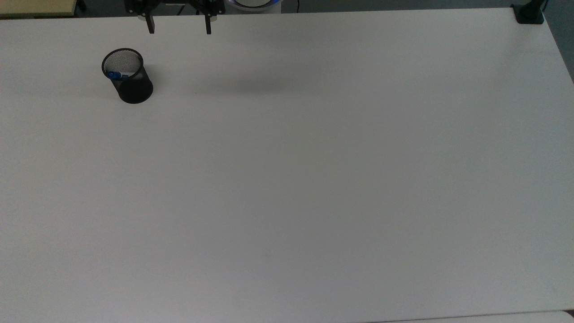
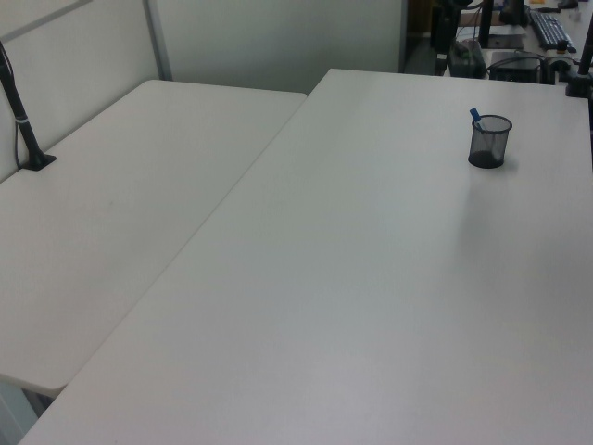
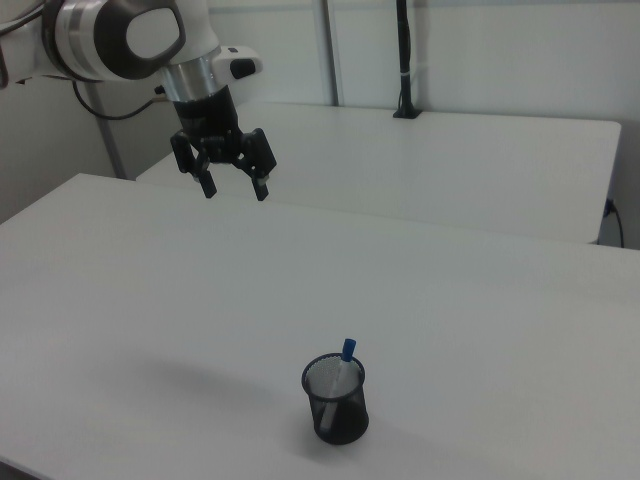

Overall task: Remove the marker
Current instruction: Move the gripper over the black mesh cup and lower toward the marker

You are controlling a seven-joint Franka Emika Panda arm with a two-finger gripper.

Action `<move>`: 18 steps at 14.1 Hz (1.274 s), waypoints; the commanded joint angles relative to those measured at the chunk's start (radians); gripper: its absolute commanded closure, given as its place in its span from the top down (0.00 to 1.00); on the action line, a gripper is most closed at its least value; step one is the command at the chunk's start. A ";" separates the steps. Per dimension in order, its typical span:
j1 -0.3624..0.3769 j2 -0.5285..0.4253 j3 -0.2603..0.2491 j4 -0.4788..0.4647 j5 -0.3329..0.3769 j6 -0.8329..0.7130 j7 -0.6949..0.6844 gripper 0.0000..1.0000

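Note:
The marker (image 1: pixel 117 75) stands inside the black mesh cup (image 1: pixel 133 88), leaning on its rim, blue cap up. In the right view the marker (image 3: pixel 345 362) pokes a little above the cup (image 3: pixel 338 403); in the left view the marker's blue cap (image 2: pixel 476 118) shows over the cup (image 2: pixel 488 144). My gripper (image 1: pixel 179 27) hangs open at the top view's upper edge, to the right of the cup and well apart from it. In the right view the gripper (image 3: pixel 236 187) hovers high over the table, fingers spread, nothing between them.
The cup stands on a wide white table (image 1: pixel 314 179). A second white table (image 2: pixel 120 204) joins it at the left view's left. A black post base (image 1: pixel 529 15) sits at the top view's upper right corner. Desks with a keyboard (image 2: pixel 551 28) lie beyond.

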 commanded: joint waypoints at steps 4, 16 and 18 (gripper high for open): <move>0.001 -0.010 0.003 0.001 0.008 -0.009 0.019 1.00; -0.132 -0.056 -0.019 -0.026 0.002 -0.154 -0.384 1.00; -0.161 -0.061 -0.031 -0.065 -0.012 -0.151 -0.404 1.00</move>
